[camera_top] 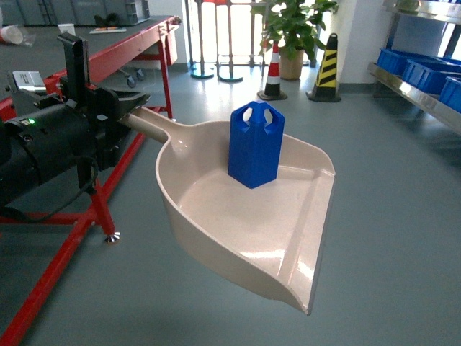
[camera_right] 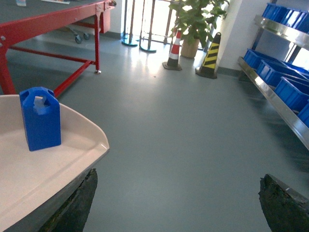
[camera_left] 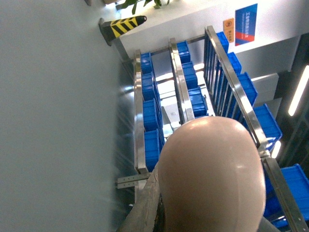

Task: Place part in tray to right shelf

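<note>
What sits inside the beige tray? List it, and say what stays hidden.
Only the blue hexagonal part stands upright inside the tray, near the back side wall. The tray floor beneath the part is covered. The left gripper holds the handle.

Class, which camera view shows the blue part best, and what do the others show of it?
The head view: the part stands upright and whole in the tray, cut-outs visible. The right wrist view shows it whole, farther off. The left wrist view does not show it.
</note>
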You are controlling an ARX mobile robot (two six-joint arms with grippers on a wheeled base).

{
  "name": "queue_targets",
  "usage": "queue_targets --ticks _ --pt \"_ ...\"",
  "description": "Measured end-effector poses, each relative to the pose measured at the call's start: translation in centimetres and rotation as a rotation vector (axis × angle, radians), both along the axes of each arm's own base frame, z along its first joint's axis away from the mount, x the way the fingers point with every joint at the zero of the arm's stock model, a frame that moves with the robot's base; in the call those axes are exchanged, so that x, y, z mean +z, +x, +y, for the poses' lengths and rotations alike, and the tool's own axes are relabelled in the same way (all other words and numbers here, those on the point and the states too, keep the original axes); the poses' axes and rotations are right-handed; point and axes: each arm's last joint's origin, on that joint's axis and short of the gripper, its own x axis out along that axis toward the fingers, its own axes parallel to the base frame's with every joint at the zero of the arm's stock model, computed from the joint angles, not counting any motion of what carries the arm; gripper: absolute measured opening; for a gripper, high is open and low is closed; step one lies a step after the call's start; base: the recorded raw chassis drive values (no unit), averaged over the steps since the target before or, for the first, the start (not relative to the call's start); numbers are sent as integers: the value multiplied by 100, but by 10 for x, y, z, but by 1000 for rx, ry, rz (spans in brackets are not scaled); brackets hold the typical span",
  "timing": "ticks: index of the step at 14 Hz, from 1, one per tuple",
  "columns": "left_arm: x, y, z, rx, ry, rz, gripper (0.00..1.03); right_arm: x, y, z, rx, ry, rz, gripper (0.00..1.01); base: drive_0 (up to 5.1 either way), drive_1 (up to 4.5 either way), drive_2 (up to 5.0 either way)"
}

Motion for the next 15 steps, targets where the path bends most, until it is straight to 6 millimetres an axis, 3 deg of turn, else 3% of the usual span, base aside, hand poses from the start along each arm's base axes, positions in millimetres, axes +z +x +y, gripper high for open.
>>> queue_targets --ticks 15 --pt "0 0 0 1 0 0 16 0 0 0 0 0 1 98 6 435 -424"
